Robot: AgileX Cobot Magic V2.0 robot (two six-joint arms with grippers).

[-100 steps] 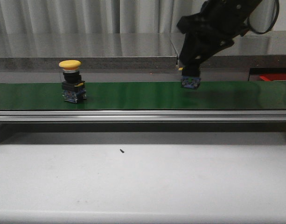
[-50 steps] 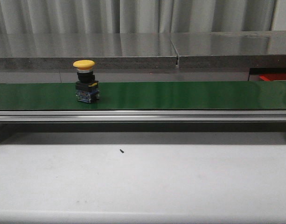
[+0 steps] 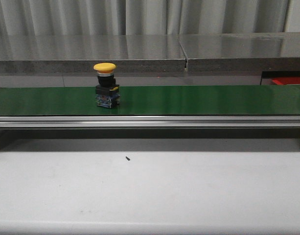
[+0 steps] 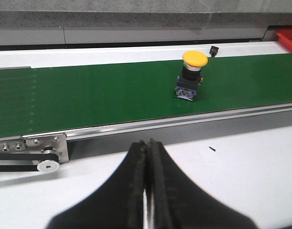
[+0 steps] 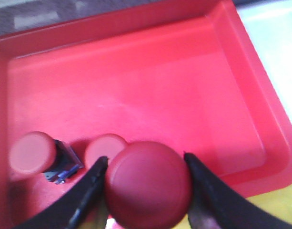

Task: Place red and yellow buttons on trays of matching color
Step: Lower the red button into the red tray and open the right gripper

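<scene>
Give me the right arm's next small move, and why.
Probably lower a little and open: the right tool grips a red button over the red tray, where two red buttons already sit, so it should release into bare tray floor beside them.

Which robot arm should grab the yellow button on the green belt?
Probably the right, once it has released the red button. The left fingers are shut on nothing and face the yellow button on the green belt. The right fingers already hold a red button over the red tray.

glossy plastic red tray (image 5: 136,86)
</scene>
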